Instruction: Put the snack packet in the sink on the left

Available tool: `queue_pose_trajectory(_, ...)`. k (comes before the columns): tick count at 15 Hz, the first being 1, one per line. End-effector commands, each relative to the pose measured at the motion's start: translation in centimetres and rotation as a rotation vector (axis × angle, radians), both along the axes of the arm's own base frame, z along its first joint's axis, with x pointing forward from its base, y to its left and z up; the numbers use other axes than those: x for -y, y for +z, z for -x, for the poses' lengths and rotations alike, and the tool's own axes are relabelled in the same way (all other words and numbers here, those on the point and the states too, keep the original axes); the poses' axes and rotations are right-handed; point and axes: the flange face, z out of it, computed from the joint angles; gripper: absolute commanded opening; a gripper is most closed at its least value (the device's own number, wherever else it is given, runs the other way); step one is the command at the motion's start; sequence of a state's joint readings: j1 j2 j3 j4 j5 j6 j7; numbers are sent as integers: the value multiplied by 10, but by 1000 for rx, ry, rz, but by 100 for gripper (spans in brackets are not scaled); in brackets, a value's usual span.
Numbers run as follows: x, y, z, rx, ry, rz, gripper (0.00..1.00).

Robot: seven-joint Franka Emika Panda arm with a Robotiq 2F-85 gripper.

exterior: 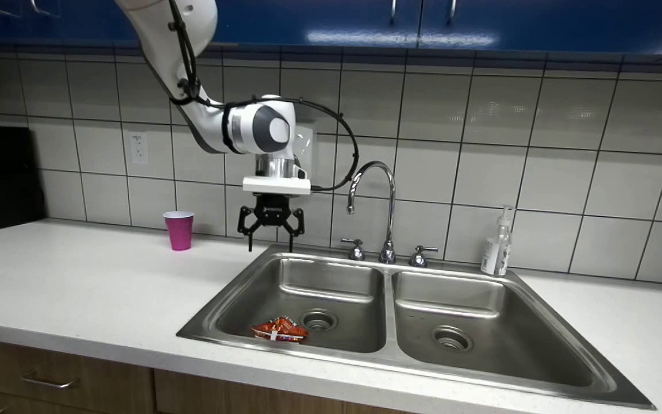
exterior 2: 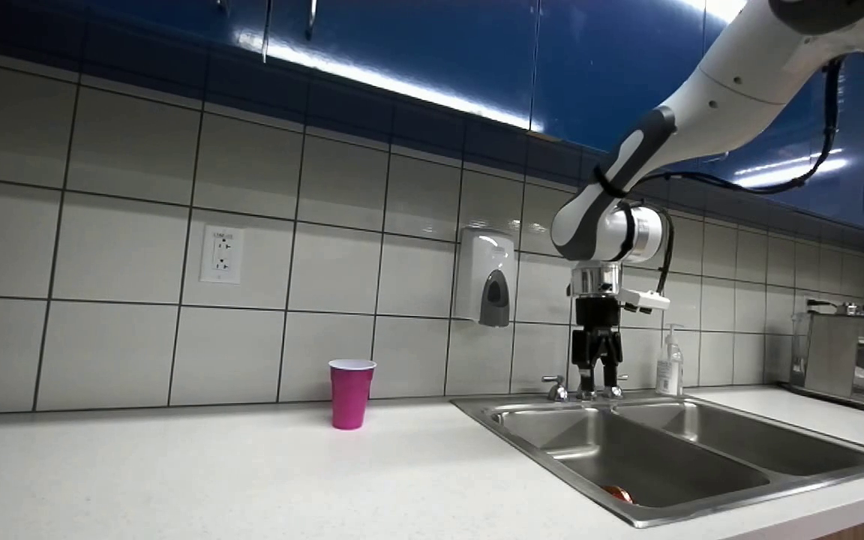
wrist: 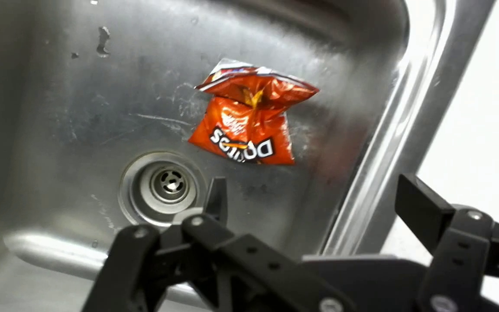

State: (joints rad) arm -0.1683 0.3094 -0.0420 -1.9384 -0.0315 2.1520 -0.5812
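- Packet (wrist: 249, 112) lying loose in left basin (exterior: 331, 279) (in an exterior view), just beside drain (wrist: 171, 182), not over it.
- Placing looks done; likely only retreat remains.
- Jaws apart, nothing between, well above packet.
- Best: rise straight, jaws spread, then swing clear of faucet (exterior: 391, 218); mind cup (exterior: 180, 233) on counter (exterior: 78, 276).

The glossy, rounded white robot arm (exterior 2: 709, 112) has dark grey panels (exterior: 261, 129), one framing a white oval (exterior: 278, 130). Black straps (exterior: 226, 127) fasten a black cable (exterior: 356, 154) along it. A silver metal cylinder (exterior: 273, 166) and a flat white bar (exterior: 276, 184) adjoin the black two-fingered gripper (exterior: 270, 246), with a small pale marking (exterior: 273, 209), pierced linkages (wrist: 263, 258), silver screws (wrist: 474, 215) and flat fingers (wrist: 425, 212).
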Motion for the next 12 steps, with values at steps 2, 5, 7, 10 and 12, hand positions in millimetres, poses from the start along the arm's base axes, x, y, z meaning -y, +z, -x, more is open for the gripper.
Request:
queue_pose_trajectory(2, -25, 46, 65, -91, 6, -9, 100)
queue_pose_trajectory(5, -24, 69, 101, -148, 17, -35, 100)
queue_pose_trajectory(7, -20, 85, 123, -183, 22, -56, 100)
queue_pose_trajectory(10, -9, 112, 153, -227, 56, -103, 100)
queue_pose_trajectory(12, -2, 127, 171, -242, 77, -125, 100)
